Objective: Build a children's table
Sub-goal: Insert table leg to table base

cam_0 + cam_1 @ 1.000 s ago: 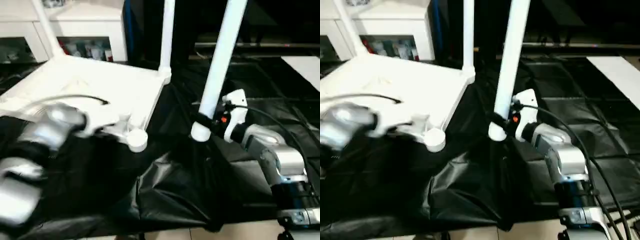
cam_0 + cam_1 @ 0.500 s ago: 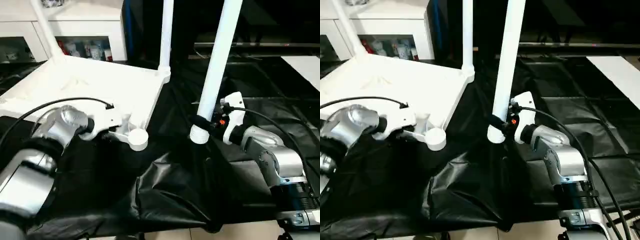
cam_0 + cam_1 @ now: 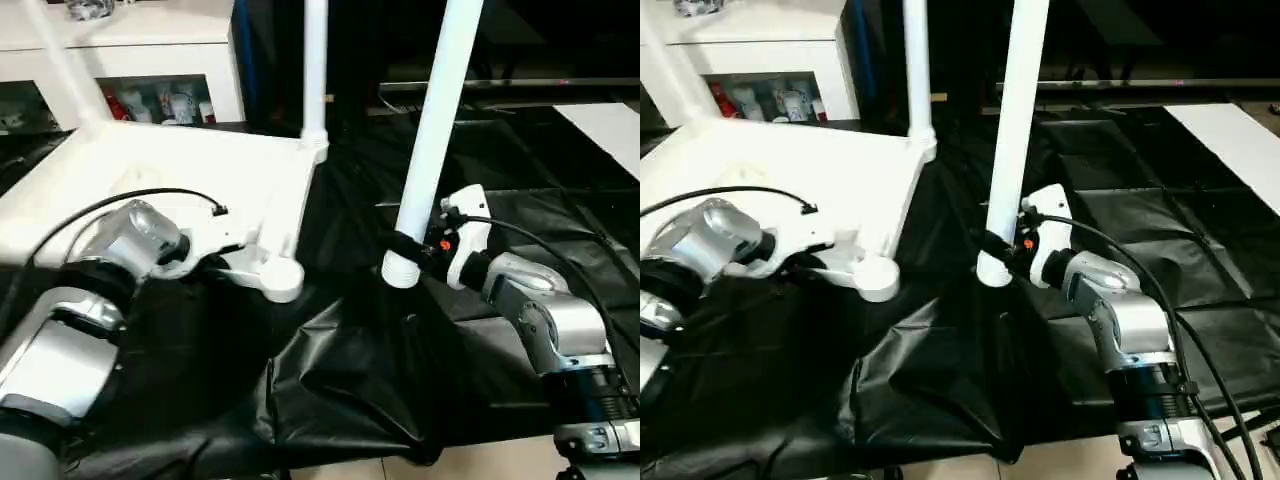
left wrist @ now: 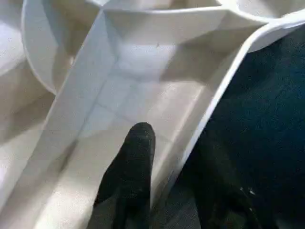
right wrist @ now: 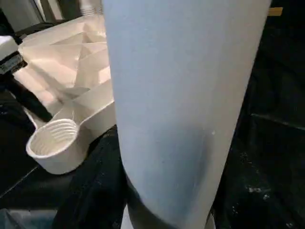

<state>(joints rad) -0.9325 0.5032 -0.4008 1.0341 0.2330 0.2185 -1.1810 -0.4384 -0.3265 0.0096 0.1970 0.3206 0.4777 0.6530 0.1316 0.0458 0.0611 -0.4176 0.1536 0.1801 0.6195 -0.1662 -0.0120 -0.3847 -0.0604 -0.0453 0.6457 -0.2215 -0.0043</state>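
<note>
Nearest you, the black cloth bunches in folds over the front edge of the counter. Just beyond it, your right pincer is clamped around the lower end of a white tapered leg, which stands nearly upright with its ringed foot just above the cloth. To its left, your left pincer sits at the near rim of the upturned white tabletop; in the left wrist view one black finger lies inside the ribbed underside and the other outside, so the rim wall runs between them, but you cannot tell whether they actually pinch it. The open, threaded corner socket lies just beside that pincer, between the two arms. Farther back, another leg rises from the far corner socket, and a third leg stands at the far left corner.
</note>
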